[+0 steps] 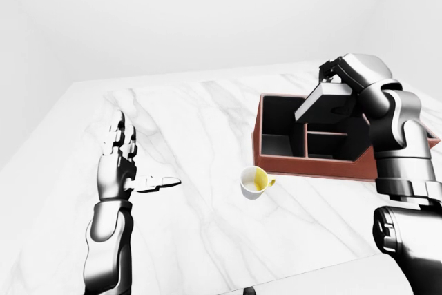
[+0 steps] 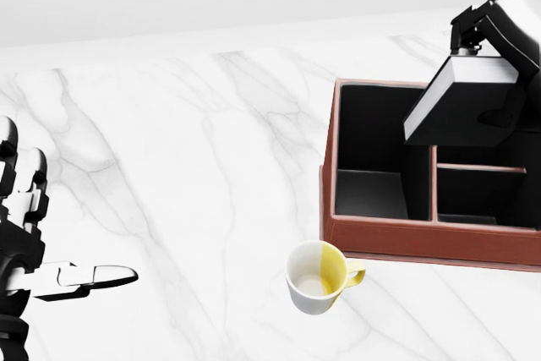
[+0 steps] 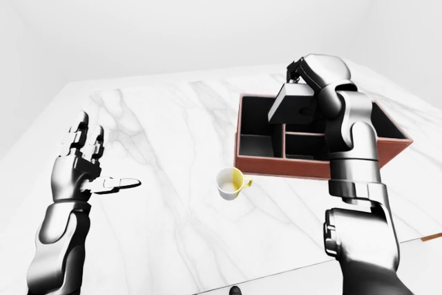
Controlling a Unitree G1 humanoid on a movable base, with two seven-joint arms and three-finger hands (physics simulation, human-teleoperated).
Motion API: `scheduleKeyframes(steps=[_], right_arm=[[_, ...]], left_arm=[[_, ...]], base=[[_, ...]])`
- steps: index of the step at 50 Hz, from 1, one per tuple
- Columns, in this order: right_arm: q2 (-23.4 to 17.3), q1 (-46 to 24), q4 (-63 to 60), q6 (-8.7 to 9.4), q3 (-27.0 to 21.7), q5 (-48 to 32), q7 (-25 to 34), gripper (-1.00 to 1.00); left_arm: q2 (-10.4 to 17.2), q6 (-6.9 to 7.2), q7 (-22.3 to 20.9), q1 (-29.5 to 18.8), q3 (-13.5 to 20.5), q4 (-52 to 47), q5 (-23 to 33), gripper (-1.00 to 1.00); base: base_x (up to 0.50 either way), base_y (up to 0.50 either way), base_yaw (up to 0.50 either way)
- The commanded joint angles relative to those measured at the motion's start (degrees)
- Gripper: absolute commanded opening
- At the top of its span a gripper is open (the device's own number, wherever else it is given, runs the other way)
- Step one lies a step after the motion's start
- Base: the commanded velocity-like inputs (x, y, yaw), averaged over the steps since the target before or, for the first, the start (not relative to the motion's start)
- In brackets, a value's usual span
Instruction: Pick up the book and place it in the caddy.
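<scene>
The right hand [image 2: 482, 27] has its fingers closed on the far upper edge of the book [image 2: 461, 95], which hangs tilted above the caddy [image 2: 406, 238] on the right of the desk [image 2: 194, 150], its lower corner dipping toward the divider between the caddy's compartments; whether it touches that divider cannot be told. The book looks like a dark hardback with a pale page edge showing: stiff, fairly flat and probably of moderate weight, so held by one end it will tend to swing about the grip. Its cover seems smooth and may slip, so a hold across the spine or along a short edge, with fingers on both covers, looks soundest. The caddy is a brown, open-topped box with dark compartments, the large left one seeming roomy enough. A white mug [image 2: 319, 276] with a yellow inside stands just near the caddy's near wall, apart from it. The left hand [image 1: 121, 160] hovers well to the left, fingers spread wide and holding nothing.
</scene>
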Motion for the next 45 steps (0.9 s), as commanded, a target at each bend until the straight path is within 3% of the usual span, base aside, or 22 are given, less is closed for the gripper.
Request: scheduleKeyframes(steps=[1,45], right_arm=[[-1.6,-1.2,4.5,0.0,-0.6,-1.5,-4.5,-1.0],[-3.1,-3.2,21.1,0.0,2.3,-8.6,-18.2,-1.0]], left_arm=[[0.0,0.0,0.3,-0.2,-0.3,0.6,0.2,1.0],[0.0,0.0,1.8,-1.5,-1.8,3.0,1.7,1.0]], base=[[0.0,0.0,0.0],[0.0,0.0,0.0]])
